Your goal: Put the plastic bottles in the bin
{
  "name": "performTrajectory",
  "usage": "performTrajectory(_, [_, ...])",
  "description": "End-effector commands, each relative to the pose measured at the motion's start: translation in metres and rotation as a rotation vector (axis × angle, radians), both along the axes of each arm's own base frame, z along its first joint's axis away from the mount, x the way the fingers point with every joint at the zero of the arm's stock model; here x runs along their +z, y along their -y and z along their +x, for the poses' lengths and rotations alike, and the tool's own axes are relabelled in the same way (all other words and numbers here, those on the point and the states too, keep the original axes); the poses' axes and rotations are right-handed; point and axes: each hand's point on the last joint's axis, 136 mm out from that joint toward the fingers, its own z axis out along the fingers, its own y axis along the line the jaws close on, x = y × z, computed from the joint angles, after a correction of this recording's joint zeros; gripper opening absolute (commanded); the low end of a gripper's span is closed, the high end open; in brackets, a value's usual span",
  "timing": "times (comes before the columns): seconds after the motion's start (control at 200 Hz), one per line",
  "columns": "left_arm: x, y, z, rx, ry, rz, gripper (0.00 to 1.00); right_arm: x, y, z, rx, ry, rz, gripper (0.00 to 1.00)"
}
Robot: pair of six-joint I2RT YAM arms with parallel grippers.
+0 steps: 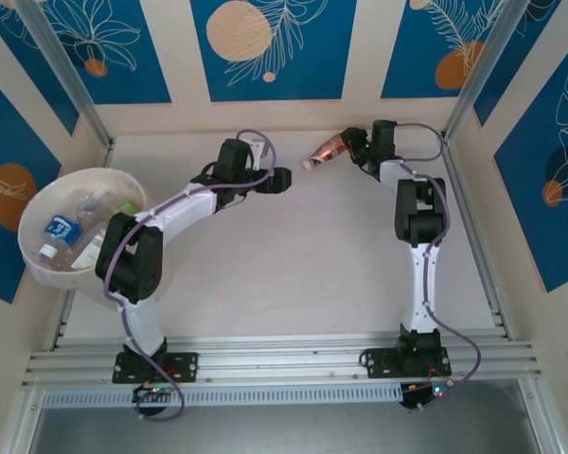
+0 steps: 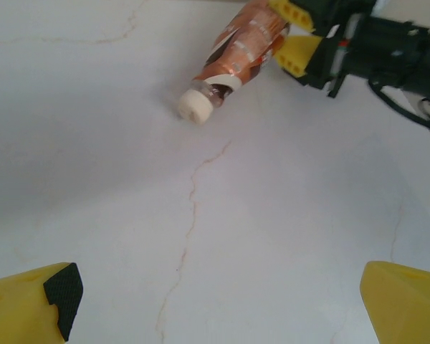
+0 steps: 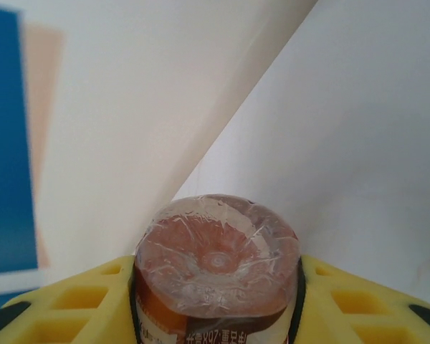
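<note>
Glossy crinkled plastic bottle [image 3: 216, 265], matt table [image 2: 93, 143]

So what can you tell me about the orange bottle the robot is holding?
The orange bottle is small, clear plastic, with a coppery orange label and a white cap. It looks slightly crumpled. The right gripper clamps its bottom end between yellow fingers, near the far edge of the white table. It is tilted, cap slanting down toward the table; whether the cap touches it is unclear.

a lab test cell, with aluminium rails [image 1: 265, 357] and leaf-print panels [image 1: 308, 66] around a white table [image 1: 293, 265].
</note>
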Motion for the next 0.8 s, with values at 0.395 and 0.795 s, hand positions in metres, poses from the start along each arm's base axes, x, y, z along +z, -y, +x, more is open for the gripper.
performTrajectory(0.395, [0.048, 0.01, -0.063, -0.181, 0.037, -0.243, 1.0, 0.126, -0.053, -0.184, 0.35, 0.322, -0.193, 0.38])
performTrajectory(0.795, [0.077, 0.021, -0.123, -0.465, 0.225, -0.28, 1.0, 0.168, -0.122, -0.314, 0.738, 0.517, -0.244, 0.38])
